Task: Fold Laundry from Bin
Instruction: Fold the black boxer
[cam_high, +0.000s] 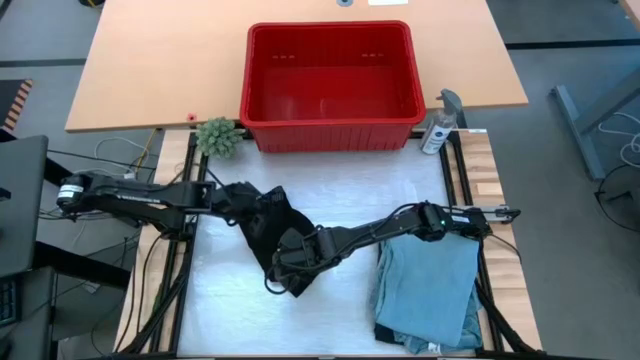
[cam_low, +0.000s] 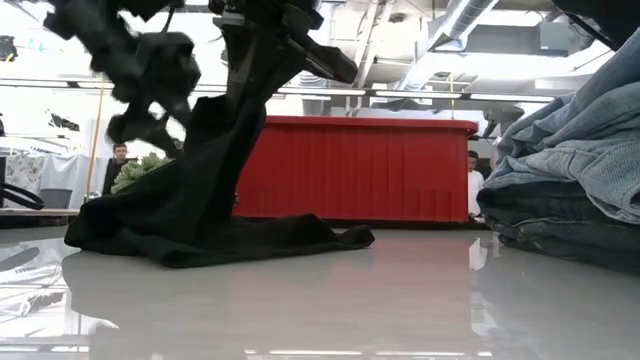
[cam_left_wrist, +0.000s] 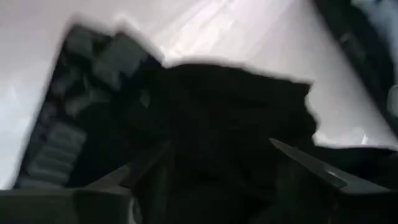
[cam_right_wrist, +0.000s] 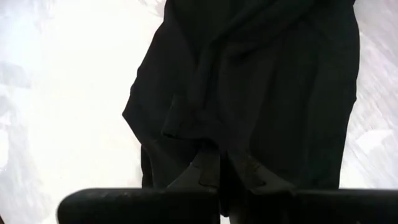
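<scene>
The work surface (cam_high: 330, 215) is a pale, glossy white sheet over a table edged with light wood slats. The red bin (cam_high: 332, 88) stands at its far edge and serves as the landmark. Directly in front of the bin, toward the left arm's side, a black garment (cam_high: 270, 235) lies crumpled, part of it lifted off the sheet. In front of the bin's right corner rests a stack of light blue denim pieces (cam_high: 430, 290), seemingly folded. A small green plant (cam_high: 216, 137) sits just beside the bin's left corner, a spray bottle (cam_high: 440, 125) beside its right.
</scene>
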